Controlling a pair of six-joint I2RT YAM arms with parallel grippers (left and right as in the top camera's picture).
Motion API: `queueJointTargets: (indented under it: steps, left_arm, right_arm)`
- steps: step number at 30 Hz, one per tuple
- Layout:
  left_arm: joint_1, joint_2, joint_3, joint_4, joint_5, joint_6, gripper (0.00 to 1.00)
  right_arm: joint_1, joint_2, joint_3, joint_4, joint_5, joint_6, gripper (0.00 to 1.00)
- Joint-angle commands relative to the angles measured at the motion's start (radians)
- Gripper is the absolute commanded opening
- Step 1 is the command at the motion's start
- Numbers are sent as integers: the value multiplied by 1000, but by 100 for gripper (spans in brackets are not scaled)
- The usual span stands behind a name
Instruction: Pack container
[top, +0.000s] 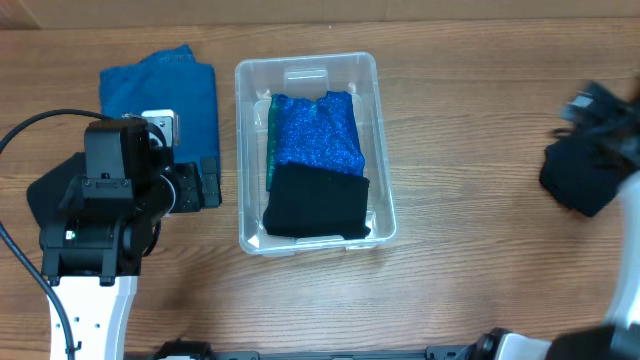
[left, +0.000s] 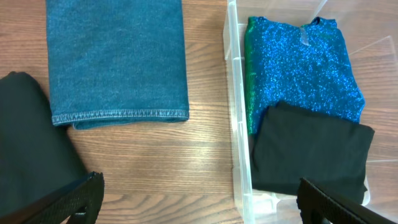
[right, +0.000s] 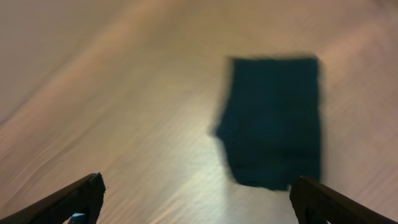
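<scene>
**Table** (top: 470, 80): wooden and brown, carrying everything listed.

**Container** (top: 372, 130): clear plastic bin with a rim, standing at the middle of the table with its long side running near to far. It is partly packed.

**Folded denim cloth** (top: 165, 85): blue, flat on the table just left of the container at the far side. Not packed.

**Sparkly blue cloth** (top: 315, 130): folded inside the container, filling its far and middle part. A green edge (left: 250, 74) shows along its left side, seemingly a further piece underneath.

**Black cloth** (top: 315, 205): folded inside the container at the near end, overlapping the sparkly one.

**Second black cloth** (left: 28, 137): on the table at the left, partly under the left arm. Not packed.

**Dark cloth** (right: 273, 118): flat on the table at the right, seen in a blurred wrist view and the overhead view. Not packed.

**Left pincer** (left: 199, 183): spread wide, holding nothing, above the table between the denim and the container.

**Right pincer** (right: 196, 182): spread wide, holding nothing, above the table near the dark cloth.

**Progress**: judged about half done, with two or three pieces in and three still on the table.
</scene>
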Motion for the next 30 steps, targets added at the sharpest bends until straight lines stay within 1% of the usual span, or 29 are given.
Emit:
queueJointTargets:
  steps: [1,3,5,8,10,14,15,16,17,18,19,20,21,22,23,26,29,30]
  left_arm:
    - [8,3,22,-1,-4,-8,100]
    - [8,3,22,-1,-4,-8,100]
    - [8,3,22,-5,-4,-8,100]
    - [8,3,22,-6,-4,-8,100]
    - [8,3,22,-6,-4,-8,100]
    - [8,3,22,-6,-4,-8,100]
    - [8,3,23,-6,-4,-8,100]
    - [8,3,23,-6,-4,-8,100]
    - [8,3,22,-6,-4,-8,100]
    - [8,3,22,-6,-4,-8,100]
    - [8,3,23,-6,-4,-8,100]
    - [8,3,22,-6,-4,-8,100]
    - [8,3,22,-6,-4,-8,100]
    - [8,3,22,-6,-4,-8,100]
    - [8,3,23,-6,-4,-8,100]
    - [8,3,22,-6,-4,-8,100]
    - [8,3,23,-6,-4,-7,100]
    - [8,3,23,-6,-4,-7,100]
  right_arm:
    - [-212,145,6,-21,-216,31,100]
    - [-288,253,6,-15,-215,30,100]
    - [-328,343,6,-3,-222,29,100]
    - [-338,435,6,24,-267,-7,100]
    - [-336,495,6,31,-263,-8,100]
    - [-336,556,6,39,-264,-8,100]
    - [-336,563,6,39,-263,-8,95]
    - [-334,567,6,39,-268,-8,80]
    - [-333,566,6,42,-288,-9,56]
    - [-333,566,6,46,-319,-19,46]
    - [-333,566,6,52,-384,-40,33]
    - [-333,566,7,62,-465,-63,24]
    - [-333,559,10,72,-573,-88,13]
    - [-330,545,19,72,-636,-95,7]
    - [-324,526,29,71,-688,-124,4]
    - [-264,413,84,60,-833,-172,4]
    - [-134,290,172,-10,-854,-255,4]
    - [-56,245,215,-53,-853,-309,4]
